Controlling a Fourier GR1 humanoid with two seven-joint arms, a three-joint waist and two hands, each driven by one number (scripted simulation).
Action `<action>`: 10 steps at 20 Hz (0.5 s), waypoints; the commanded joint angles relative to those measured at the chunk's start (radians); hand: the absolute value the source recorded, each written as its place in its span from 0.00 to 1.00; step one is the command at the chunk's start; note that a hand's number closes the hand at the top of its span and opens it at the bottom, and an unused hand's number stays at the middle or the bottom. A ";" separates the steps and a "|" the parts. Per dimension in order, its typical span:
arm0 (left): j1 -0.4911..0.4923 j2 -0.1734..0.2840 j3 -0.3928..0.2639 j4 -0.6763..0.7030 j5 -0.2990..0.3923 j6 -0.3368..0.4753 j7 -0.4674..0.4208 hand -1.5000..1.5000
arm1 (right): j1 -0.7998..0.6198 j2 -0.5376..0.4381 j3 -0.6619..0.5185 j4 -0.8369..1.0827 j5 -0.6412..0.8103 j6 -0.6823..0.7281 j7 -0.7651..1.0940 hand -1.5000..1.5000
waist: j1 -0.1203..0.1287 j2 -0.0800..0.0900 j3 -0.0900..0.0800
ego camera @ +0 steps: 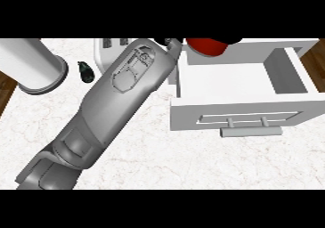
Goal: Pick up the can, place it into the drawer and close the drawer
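Item: black fingers [172, 43], top centre; we cannot tell their curl, nor whether they touch the red can [207, 45] beside them above the open drawer [247, 107]. White cylinder [30, 62], upper left.

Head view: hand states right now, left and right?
Left hand: closed round the can, as far as shows.
Right hand: not in view.
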 commanded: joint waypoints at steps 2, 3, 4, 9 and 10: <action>-0.111 0.000 -0.027 0.159 0.075 0.006 -0.051 1.00 | -0.030 0.000 0.007 0.059 0.025 0.006 -0.035 0.00 | -0.011 0.004 0.001; -0.111 0.000 -0.023 0.163 0.077 0.016 -0.044 1.00 | -0.008 0.004 0.001 -0.008 -0.013 0.002 0.014 0.00 | -0.006 0.000 0.000; -0.132 0.000 -0.003 0.230 0.078 -0.004 -0.103 1.00 | -0.008 -0.013 -0.029 0.027 -0.022 0.019 -0.028 0.00 | -0.021 0.007 0.001; -0.157 0.000 -0.119 0.251 0.159 0.043 -0.094 1.00 | -0.016 0.034 0.054 0.001 0.063 -0.018 0.001 0.00 | -0.019 0.003 0.001; -0.153 0.000 -0.152 0.236 0.180 0.074 -0.090 1.00 | -0.045 0.031 0.081 -0.036 0.086 -0.038 0.052 0.00 | -0.020 0.002 0.000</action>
